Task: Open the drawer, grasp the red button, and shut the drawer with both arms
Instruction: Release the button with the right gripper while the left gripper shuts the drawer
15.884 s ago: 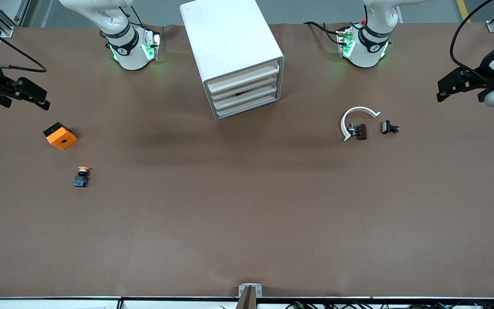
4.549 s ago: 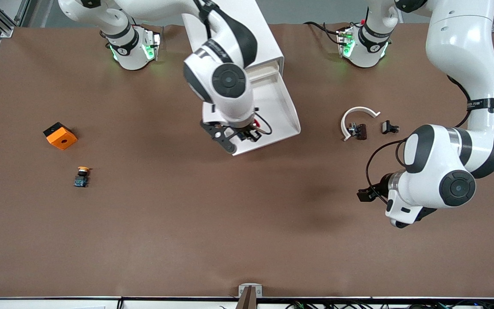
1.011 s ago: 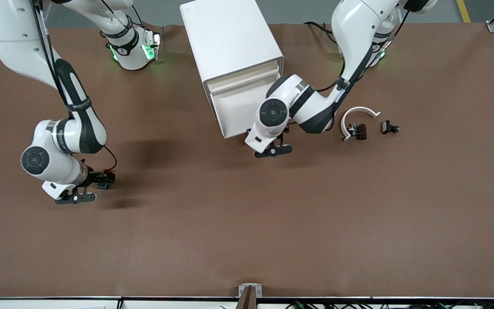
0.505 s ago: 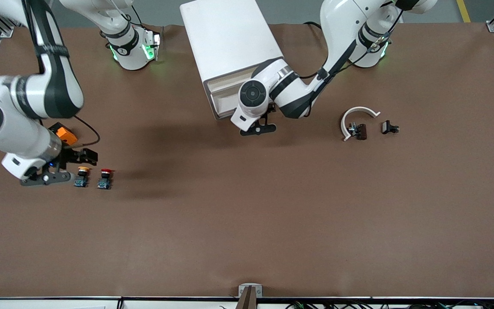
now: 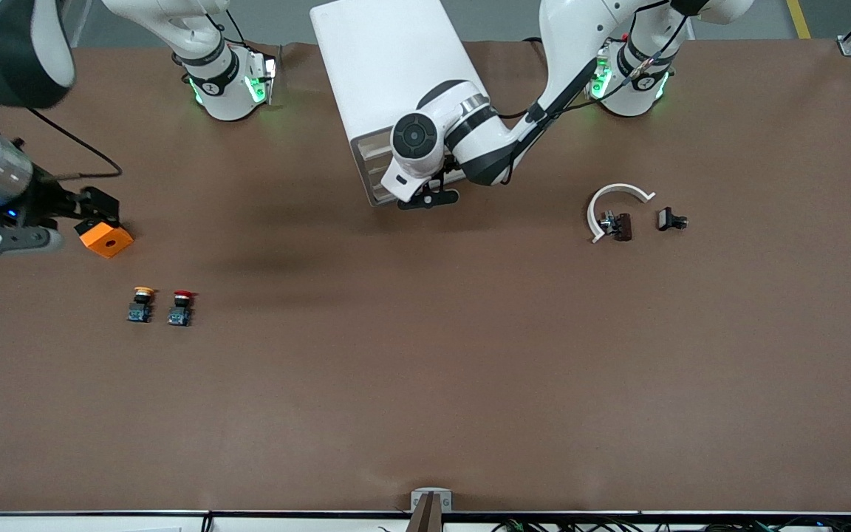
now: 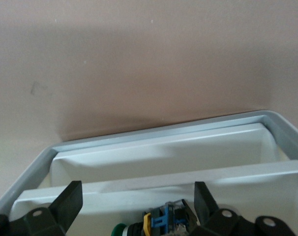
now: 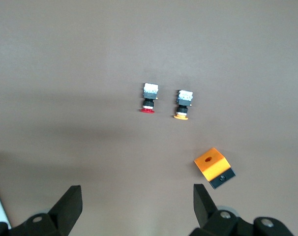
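Button [image 5: 182,306] lay on the table [image 5: 425,384] just beside its orange-capped twin [image 5: 141,305], toward the right arm's end, nearer the camera than the orange block [image 5: 104,239]. Right gripper [image 5: 34,222] hovered by that block, fingers apart, empty. Left gripper [image 5: 428,196] sat at the cabinet [image 5: 388,66] front against the drawers [image 6: 159,157] (fingers spread, nothing held).

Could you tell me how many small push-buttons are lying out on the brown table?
2: a red-capped push-button and an orange-capped push-button beside it, both nearer the front camera than the orange block. A green-capped one shows inside the cabinet; others may be hidden.
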Robot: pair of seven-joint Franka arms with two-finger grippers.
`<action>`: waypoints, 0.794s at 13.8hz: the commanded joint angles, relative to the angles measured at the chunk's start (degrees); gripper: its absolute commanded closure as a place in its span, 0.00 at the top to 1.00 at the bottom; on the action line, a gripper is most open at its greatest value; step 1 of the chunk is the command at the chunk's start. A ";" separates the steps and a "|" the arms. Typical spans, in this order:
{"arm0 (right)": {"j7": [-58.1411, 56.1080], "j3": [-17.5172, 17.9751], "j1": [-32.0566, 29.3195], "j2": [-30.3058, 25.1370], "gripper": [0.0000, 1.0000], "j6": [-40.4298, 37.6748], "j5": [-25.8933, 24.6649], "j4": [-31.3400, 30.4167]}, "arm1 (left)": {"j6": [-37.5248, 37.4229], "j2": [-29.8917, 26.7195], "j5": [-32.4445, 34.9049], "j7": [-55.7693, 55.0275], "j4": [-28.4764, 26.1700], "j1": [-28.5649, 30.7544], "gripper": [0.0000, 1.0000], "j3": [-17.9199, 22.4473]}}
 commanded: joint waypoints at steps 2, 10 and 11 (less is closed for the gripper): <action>0.78 0.18 -0.22 0.80 1.00 -6.61 0.53 8.88 | -0.37 -0.83 0.97 -0.96 -0.55 0.45 1.00 -0.15; 0.60 -0.17 -0.66 0.97 1.00 -6.97 2.98 10.12 | -0.46 -2.49 10.19 -0.26 6.22 16.26 1.00 3.90; 0.52 -0.26 -0.75 0.97 1.00 -6.71 4.30 10.38 | -0.46 -2.94 11.95 -0.26 6.66 18.63 1.00 3.90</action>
